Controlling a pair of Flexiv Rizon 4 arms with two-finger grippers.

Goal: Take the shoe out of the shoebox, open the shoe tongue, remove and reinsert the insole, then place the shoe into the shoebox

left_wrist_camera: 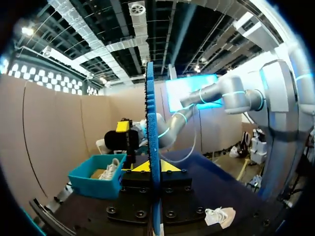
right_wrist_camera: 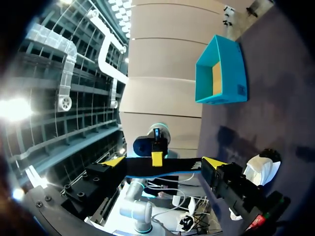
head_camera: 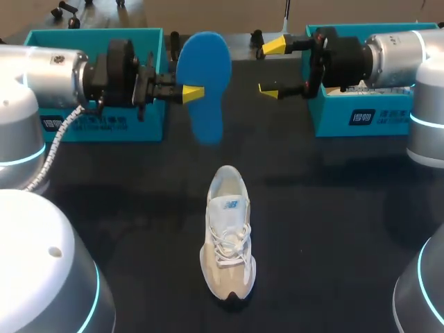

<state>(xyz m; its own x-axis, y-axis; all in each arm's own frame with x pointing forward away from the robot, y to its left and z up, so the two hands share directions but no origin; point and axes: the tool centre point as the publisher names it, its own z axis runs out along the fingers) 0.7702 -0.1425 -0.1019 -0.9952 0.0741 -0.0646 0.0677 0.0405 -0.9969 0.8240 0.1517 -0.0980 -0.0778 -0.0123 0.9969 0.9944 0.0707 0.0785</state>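
1. Insole (head_camera: 205,80): blue, out of the shoe (head_camera: 227,239), raised upright beyond its heel, probably for reinsertion.
2. Left gripper (head_camera: 191,92): clamped on the insole. Only the left wrist view shows both tips pinching it.
3. Right gripper (head_camera: 272,68): fingers wide apart, holding nothing, facing the insole, likely ready to assist.
4. Right shoebox (head_camera: 361,114): beyond the shoe. The left wrist view alone reveals a second shoe (left_wrist_camera: 112,168) inside.

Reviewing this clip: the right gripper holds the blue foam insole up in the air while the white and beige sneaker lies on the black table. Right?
Not quite: the head view shows the left gripper shut on the blue foam insole. The right gripper stands open beside it, apart. The white and beige sneaker does lie on the black table.
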